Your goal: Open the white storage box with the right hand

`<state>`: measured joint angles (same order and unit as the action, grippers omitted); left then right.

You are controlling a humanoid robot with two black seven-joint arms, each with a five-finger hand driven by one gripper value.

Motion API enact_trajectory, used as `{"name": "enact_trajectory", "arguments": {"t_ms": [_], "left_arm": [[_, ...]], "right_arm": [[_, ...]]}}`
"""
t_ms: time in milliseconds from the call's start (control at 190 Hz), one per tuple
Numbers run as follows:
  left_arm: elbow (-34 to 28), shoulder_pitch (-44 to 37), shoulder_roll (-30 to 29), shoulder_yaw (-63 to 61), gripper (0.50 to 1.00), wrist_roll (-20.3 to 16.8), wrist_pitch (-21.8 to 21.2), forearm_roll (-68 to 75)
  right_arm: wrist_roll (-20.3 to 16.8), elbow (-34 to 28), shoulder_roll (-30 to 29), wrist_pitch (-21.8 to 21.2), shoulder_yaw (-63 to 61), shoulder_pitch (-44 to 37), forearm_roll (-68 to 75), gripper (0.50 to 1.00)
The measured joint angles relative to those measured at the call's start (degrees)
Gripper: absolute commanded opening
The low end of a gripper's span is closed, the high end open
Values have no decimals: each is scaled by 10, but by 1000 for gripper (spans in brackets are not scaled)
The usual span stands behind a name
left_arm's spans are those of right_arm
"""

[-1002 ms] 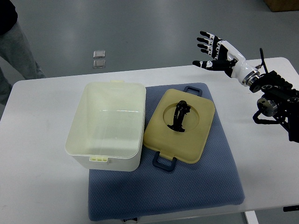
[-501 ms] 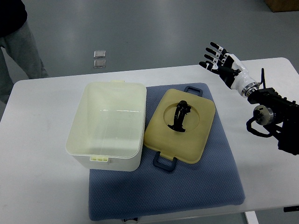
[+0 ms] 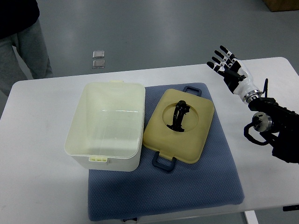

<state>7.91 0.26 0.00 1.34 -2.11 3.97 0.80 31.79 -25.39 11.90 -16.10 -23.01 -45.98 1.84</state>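
The white storage box [image 3: 106,123] stands open and empty on the left part of a blue mat [image 3: 196,177]. Its cream lid [image 3: 180,125] lies flat on the mat just right of the box, black handle [image 3: 179,115] up and dark blue latches at its near and far edges. My right hand [image 3: 225,63] is raised over the table's far right corner, well clear of lid and box. Its fingers are spread and hold nothing. The right arm [image 3: 271,130] comes in from the right edge. No left arm shows.
The white table [image 3: 37,177] bears the mat. A person's legs [image 3: 23,51] stand at the far left beyond the table. Two small grey tiles [image 3: 98,58] lie on the floor behind it.
My right hand has drawn back to the right and turned its fingers more upright. The forearm has dropped lower along the right edge. The person at the far left has stepped a little rightward.
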Motion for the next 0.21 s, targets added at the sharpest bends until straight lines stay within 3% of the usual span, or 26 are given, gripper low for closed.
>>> {"name": "enact_trajectory", "arguments": {"t_ms": [206], "left_arm": [[0, -1, 0, 0, 1000, 0, 0, 0]], "right_arm": [[0, 3, -2, 0, 0, 7, -4, 928]]}}
